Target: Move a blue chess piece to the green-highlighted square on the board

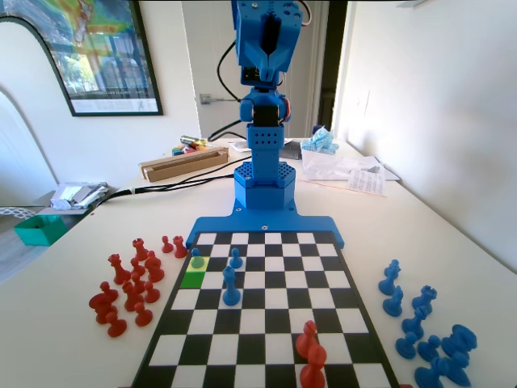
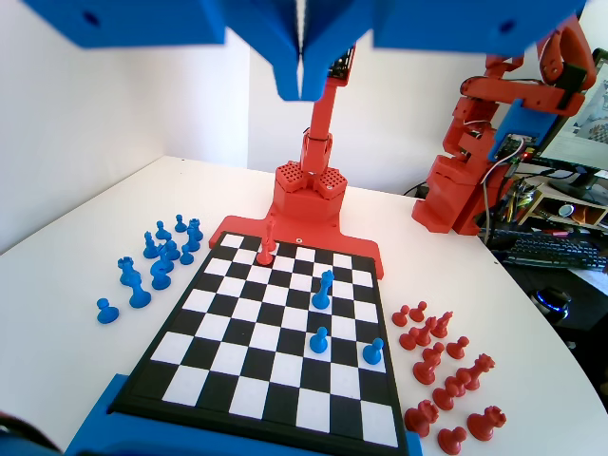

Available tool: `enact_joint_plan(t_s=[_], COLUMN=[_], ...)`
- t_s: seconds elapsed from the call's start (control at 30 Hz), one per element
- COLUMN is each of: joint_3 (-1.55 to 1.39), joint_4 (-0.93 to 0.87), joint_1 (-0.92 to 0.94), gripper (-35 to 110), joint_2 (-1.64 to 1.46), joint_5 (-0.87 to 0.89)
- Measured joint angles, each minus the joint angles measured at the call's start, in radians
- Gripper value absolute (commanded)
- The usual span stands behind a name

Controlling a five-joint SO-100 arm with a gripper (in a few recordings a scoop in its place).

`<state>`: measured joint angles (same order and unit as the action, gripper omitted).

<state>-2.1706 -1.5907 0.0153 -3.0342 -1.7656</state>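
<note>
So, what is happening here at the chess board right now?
The blue arm is raised high above the board, and its gripper is shut and holds nothing. The blue pawn stands on the pale yellow square in the fixed view, right beside the green-highlighted square, which is still bare. Nothing touches the pawn at this moment.
</note>
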Motion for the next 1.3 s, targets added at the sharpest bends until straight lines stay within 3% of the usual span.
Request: enact_joint_plan(t_s=[1.3], joint_3=[0.000], joint_4=[0.000], joint_1=[0.000], gripper=[3], joint_2=[-0.018], joint_5=[0.000])
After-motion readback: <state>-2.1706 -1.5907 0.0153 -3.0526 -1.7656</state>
